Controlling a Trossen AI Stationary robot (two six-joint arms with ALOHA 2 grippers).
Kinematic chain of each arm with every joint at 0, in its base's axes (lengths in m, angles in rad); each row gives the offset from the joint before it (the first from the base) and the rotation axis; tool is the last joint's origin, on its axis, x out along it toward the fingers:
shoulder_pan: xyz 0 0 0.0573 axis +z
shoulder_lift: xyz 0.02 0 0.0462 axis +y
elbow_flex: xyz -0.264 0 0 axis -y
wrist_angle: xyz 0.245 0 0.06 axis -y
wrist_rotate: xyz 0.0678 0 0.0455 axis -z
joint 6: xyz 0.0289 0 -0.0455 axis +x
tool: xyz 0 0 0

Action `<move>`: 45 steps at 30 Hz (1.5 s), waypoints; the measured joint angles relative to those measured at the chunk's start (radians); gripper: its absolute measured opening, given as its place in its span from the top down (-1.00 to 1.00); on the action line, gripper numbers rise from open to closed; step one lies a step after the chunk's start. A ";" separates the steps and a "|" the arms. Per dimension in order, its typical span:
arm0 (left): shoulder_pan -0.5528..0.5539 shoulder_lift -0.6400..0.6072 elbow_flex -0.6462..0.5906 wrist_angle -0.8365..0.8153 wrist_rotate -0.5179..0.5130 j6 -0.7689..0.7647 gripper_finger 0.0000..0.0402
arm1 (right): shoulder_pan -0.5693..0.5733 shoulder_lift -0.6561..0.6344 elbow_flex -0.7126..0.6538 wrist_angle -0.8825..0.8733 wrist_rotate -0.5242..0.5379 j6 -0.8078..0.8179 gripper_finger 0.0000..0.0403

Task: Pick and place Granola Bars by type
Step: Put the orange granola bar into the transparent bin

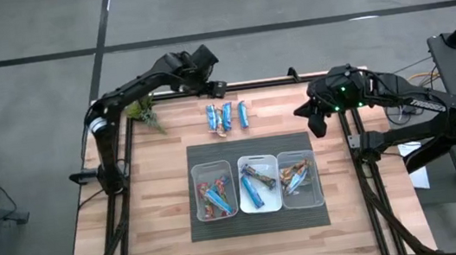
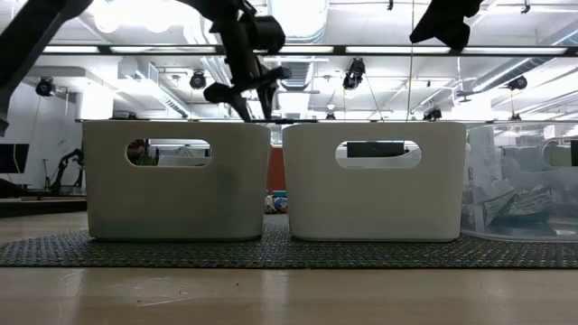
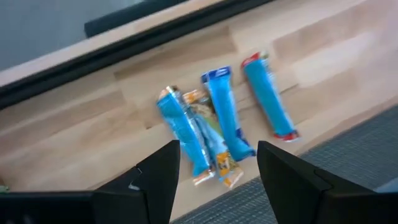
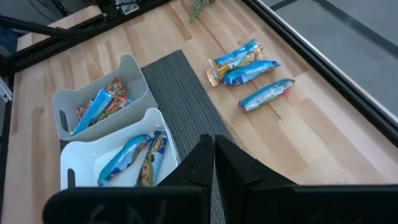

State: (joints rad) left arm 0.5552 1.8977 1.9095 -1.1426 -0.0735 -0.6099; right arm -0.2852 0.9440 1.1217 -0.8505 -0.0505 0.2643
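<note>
Granola Bars (image 1: 227, 116) on table; left gripper (image 3: 217, 177) spread above.

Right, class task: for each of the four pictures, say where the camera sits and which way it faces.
High: overhead, straight down on table, both arms.
Low: table-top height, level at bins; arms above.
Left wrist: past open left gripper at loose granola bars.
Right wrist: past shut right gripper across bins.
Shared: both wrist views show the loose bars.
</note>
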 joint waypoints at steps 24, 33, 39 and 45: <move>-0.013 0.218 -0.029 -0.013 0.013 -0.011 0.02 | 0.000 0.001 -0.036 -0.011 -0.001 0.032 0.96; 0.003 0.217 -0.087 0.025 0.013 0.010 0.02 | 0.000 0.002 -0.040 -0.008 -0.001 0.033 0.96; 0.019 0.217 -0.094 0.027 0.022 0.016 0.02 | 0.000 0.002 -0.040 -0.007 0.000 0.033 0.96; 0.032 0.217 -0.098 0.053 0.043 0.165 0.02 | 0.000 0.002 -0.040 -0.006 0.000 0.033 0.96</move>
State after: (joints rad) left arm 0.5869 2.1143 1.8112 -1.0894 -0.0306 -0.4448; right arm -0.2848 0.9455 1.0820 -0.8567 -0.0509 0.2972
